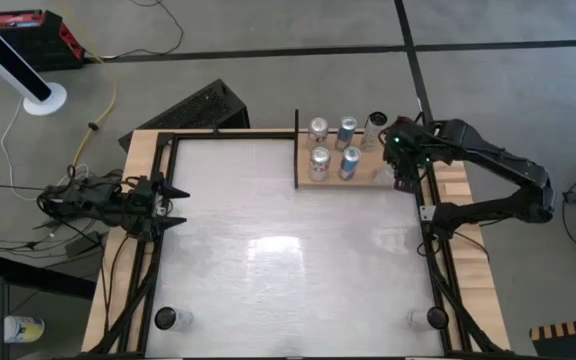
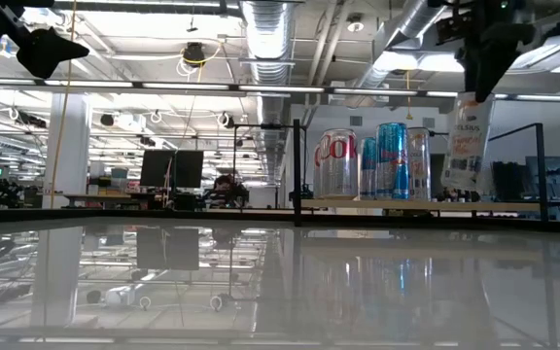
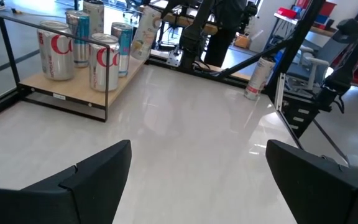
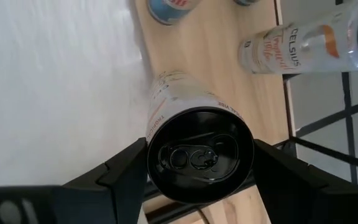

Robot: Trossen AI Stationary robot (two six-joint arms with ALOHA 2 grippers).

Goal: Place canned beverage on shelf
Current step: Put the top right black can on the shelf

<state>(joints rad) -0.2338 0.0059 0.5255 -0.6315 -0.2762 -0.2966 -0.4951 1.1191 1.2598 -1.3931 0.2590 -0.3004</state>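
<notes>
The shelf [image 1: 371, 172], a light-brown board with black posts, stands at the table's far right and carries several cans [image 1: 319, 160]. One of them is a white can [image 4: 303, 46] at the board's far right. My right gripper [image 1: 405, 170] is over the shelf's right end, shut on a white can with a black top [image 4: 201, 155]. In the low view this can [image 2: 468, 146] shows just above the board [image 2: 426, 204]. My left gripper [image 1: 173, 205] is open and empty at the table's left edge. My right gripper pinches the white can near its top rim [image 4: 157, 146], one finger [image 4: 123, 171] on each side of the can. The fingers come from above, pointing down. The can hangs a little tilted below the gripper, its bottom [image 2: 463, 185] just above the shelf board.
A red-and-silver can [image 2: 337, 163] and blue cans [image 2: 392, 160] stand on the shelf to the left of the held can. One loose can [image 1: 173, 319] stands at the table's near left corner and another [image 1: 434, 318] at the near right. The white tabletop [image 1: 288, 250] lies between.
</notes>
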